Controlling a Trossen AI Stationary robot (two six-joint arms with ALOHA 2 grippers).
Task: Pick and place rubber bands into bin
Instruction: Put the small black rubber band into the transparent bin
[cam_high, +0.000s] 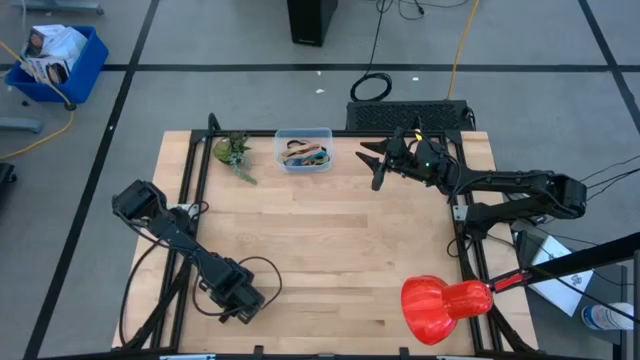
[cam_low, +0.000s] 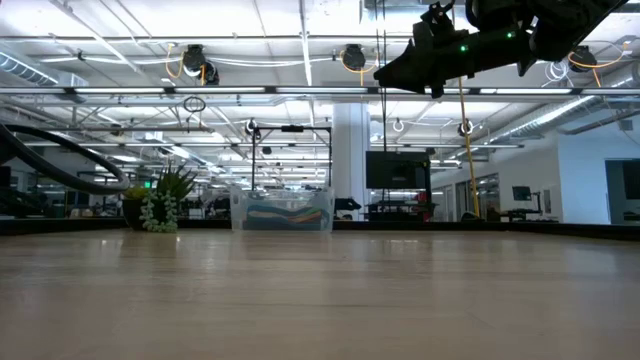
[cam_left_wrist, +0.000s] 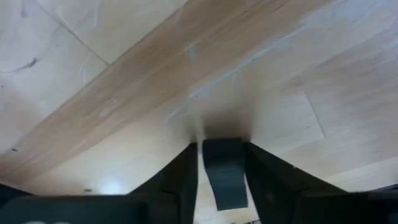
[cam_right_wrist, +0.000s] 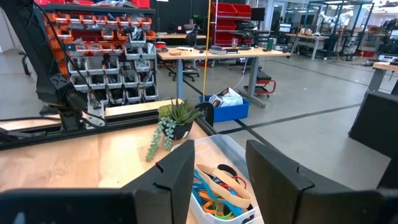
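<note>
High view: saw bin (cam_high: 304, 150) at twelve o'clock holding rubber bands (cam_high: 303, 153); right gripper (cam_high: 378, 162) hung just beside it at three o'clock, jaws apart, empty; left gripper (cam_high: 243, 303) parked near seven o'clock.

Low view: right gripper raised well above the table (cam_low: 320, 300).

Left wrist: fingers (cam_left_wrist: 225, 177) part open, a dark teal strip between.

Right wrist: bands heaped loosely; risked snagging one if dipped in.

bin (cam_right_wrist: 219, 186) near end cut off by frame edge, left arm's jaws unreadable
</note>
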